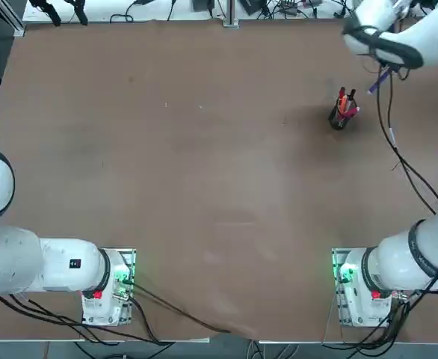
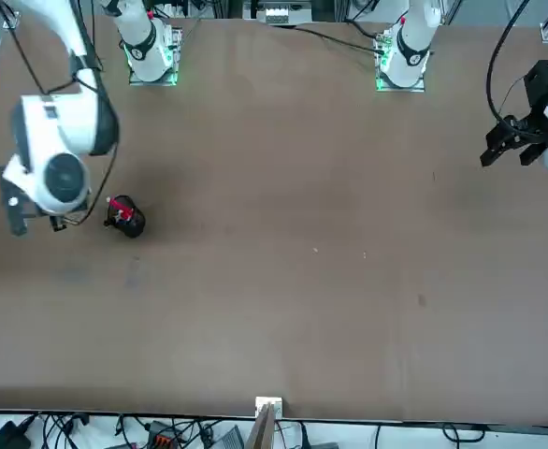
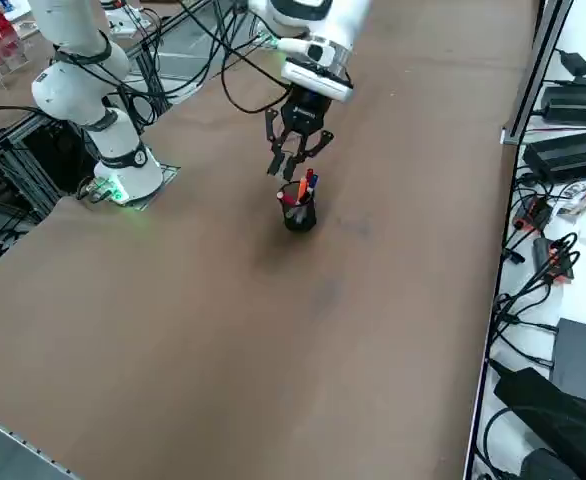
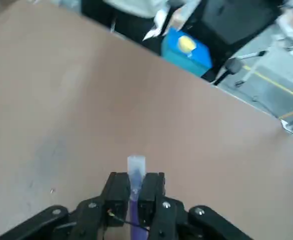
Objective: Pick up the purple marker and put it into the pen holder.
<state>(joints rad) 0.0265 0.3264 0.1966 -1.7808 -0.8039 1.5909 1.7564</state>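
My right gripper [image 4: 135,182] is shut on the purple marker [image 4: 135,169], whose pale tip sticks out past the fingertips. From overhead, the marker [image 1: 381,78] shows as a short violet stick under the gripper [image 1: 384,72], above the table's far right part. The pen holder [image 1: 339,114], a small black cup with red, orange and pink pens, stands on the table to the left of the gripper and a little nearer the arm bases. From the side, the gripper [image 3: 293,162] hangs just above the pen holder [image 3: 298,212]. Seen from the front, the holder [image 2: 127,219] stands beside the arm's white wrist.
A black cable [image 1: 400,153] from the right arm trails over the table's right part. Beyond the table edge sit a blue box [image 4: 186,47], power bricks and cables [image 3: 563,150]. The parked left gripper [image 2: 517,136] hangs at the other side.
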